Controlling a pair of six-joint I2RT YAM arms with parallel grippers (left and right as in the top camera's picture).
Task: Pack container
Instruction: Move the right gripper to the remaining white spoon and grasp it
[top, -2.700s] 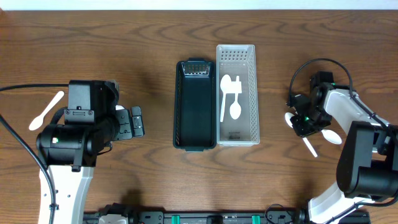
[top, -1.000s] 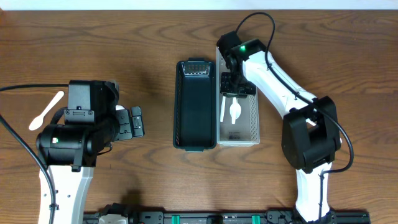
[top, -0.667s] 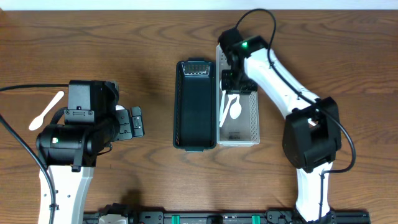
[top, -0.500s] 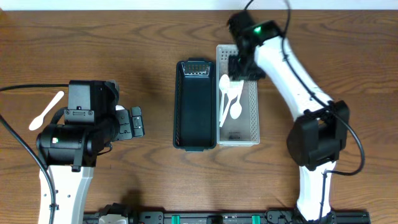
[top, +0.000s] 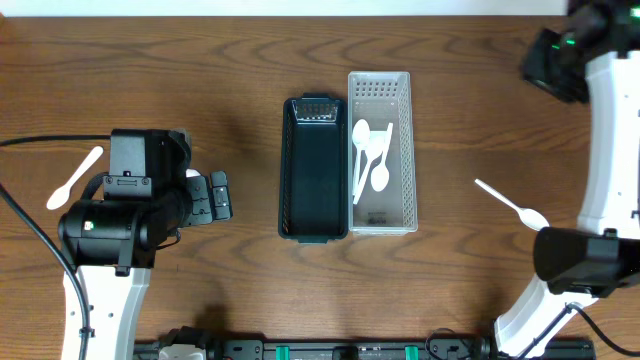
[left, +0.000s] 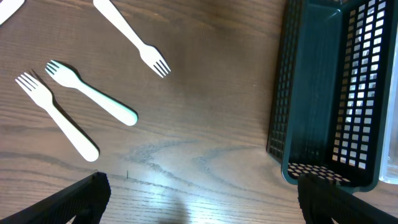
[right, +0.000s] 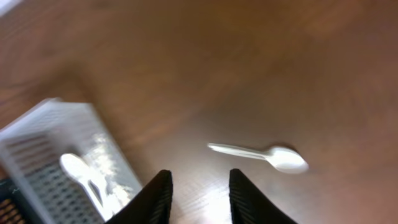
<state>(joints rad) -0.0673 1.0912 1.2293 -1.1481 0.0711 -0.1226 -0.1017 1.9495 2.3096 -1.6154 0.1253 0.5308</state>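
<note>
A dark green container (top: 315, 168) stands beside a white basket (top: 381, 98) that holds three white spoons (top: 370, 155). One more white spoon (top: 512, 204) lies on the table to the right, also in the right wrist view as a spoon (right: 261, 155). My right gripper (right: 200, 196) is open with nothing between its fingers and hangs high at the far right corner (top: 550, 65). My left gripper (left: 199, 202) is wide open over bare wood, left of the dark container (left: 323, 87). Three white forks (left: 90, 93) lie in front of it.
A white spoon (top: 75, 178) lies at the far left of the table, beside the left arm. The forks are hidden under the left arm in the overhead view. The white basket (right: 56, 162) shows at the lower left of the right wrist view.
My right gripper opened and left a third spoon in the white basket, then rose and swung away to the far right corner. The left arm has not moved.
</note>
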